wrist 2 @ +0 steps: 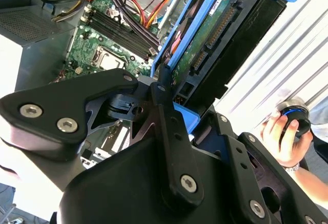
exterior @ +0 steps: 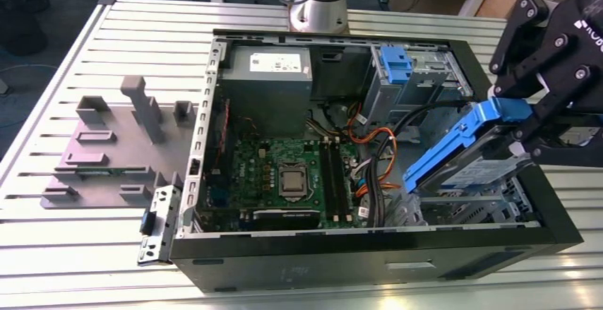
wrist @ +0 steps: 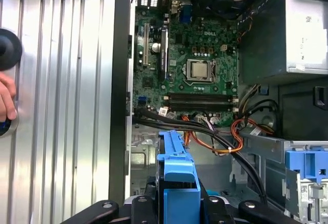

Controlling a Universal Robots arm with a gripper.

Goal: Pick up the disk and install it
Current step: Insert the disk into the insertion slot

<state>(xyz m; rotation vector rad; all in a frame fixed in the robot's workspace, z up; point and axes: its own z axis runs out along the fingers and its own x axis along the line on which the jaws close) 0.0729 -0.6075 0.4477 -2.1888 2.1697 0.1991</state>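
The open black metal computer case point(exterior: 377, 253) lay on the slatted table w/ its green motherboard point(exterior: 282, 176) exposed, while the black gripper point(exterior: 551, 123), fingers closed on it, held the blue-railed silver-grey disk point(exterior: 462, 147) tilted above the case's drive bay, exterior view's right.

In the exterior view the claw point(exterior: 541, 123) runs off the frame's edge, its fingertips hidden behind the disk point(exterior: 459, 149). In the first wrist view the disk's lower part is cut off, and a person's hand point(wrist: 5, 98) is only partly seen.
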